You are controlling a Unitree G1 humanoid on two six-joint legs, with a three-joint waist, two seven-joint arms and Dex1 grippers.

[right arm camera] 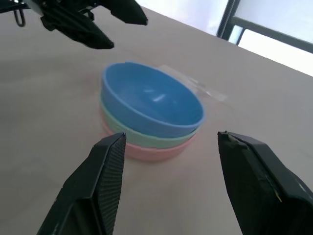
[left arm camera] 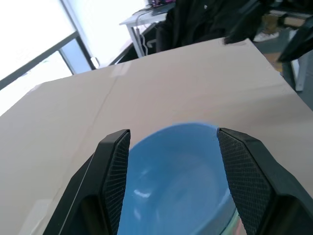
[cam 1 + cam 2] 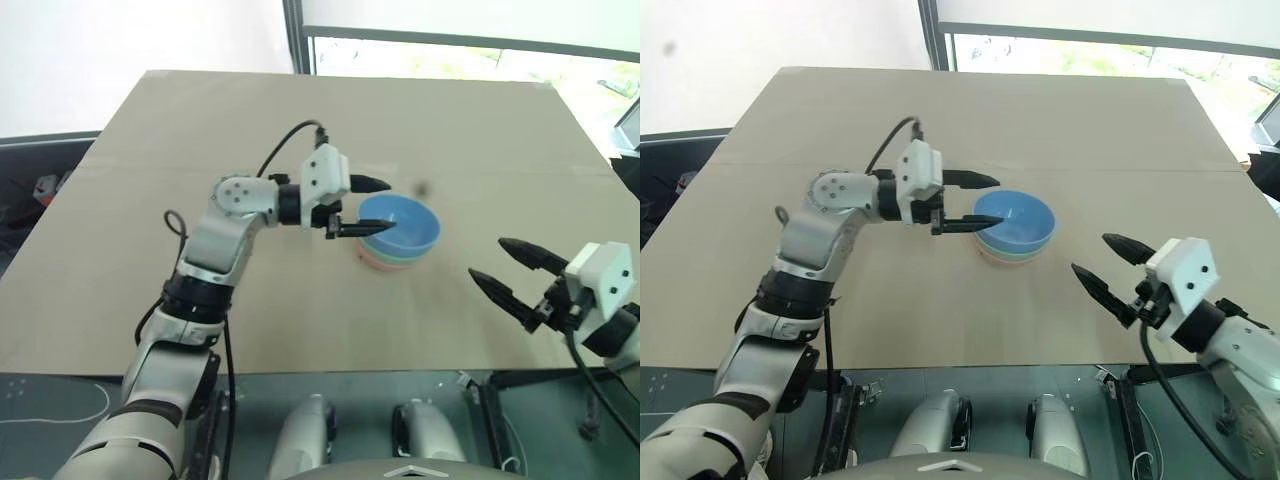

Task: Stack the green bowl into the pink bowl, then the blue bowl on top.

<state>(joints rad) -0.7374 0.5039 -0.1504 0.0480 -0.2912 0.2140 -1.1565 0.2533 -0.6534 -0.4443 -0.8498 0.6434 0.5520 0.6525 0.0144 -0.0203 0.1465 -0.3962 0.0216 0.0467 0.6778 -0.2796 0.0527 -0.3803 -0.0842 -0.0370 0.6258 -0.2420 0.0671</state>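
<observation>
1. The blue bowl (image 1: 149,105) sits on top of the green bowl (image 1: 146,137), which is nested in the pink bowl (image 1: 156,152), stacked mid-tabletop (image 3: 300,320).
2. The left gripper (image 3: 352,205) has its fingers apart, clear of the blue bowl's rim, gripping nothing.
3. The right gripper (image 3: 505,268) is spread wide and empty, apart from the stack.
</observation>
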